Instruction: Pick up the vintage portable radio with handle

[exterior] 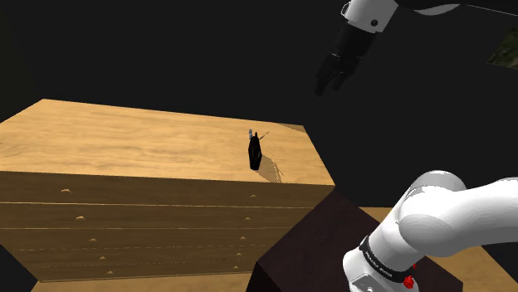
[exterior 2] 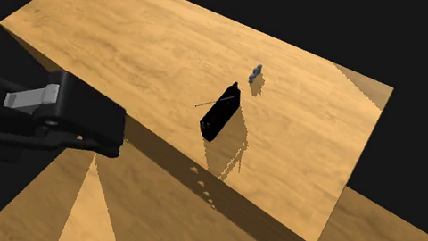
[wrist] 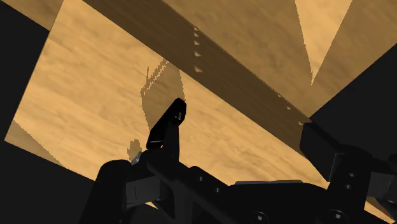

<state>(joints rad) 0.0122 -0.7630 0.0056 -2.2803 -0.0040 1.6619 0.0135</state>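
Pincer [wrist: 216, 153] released, fingers wide apart on nothing, hovers well clear of the worktop [exterior: 124, 141]; black radio [wrist: 167, 124] stands on edge far below and ahead of it, nearer one finger than the other, which reads as pre-grasp hover, not yet centred for descent.

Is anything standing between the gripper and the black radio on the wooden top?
Nothing visible does. The open gripper hangs in clear air above and toward the shoulder view's right of the radio, which stands on the wooden top. A small grey object lies just beyond one end of the radio, off the path.
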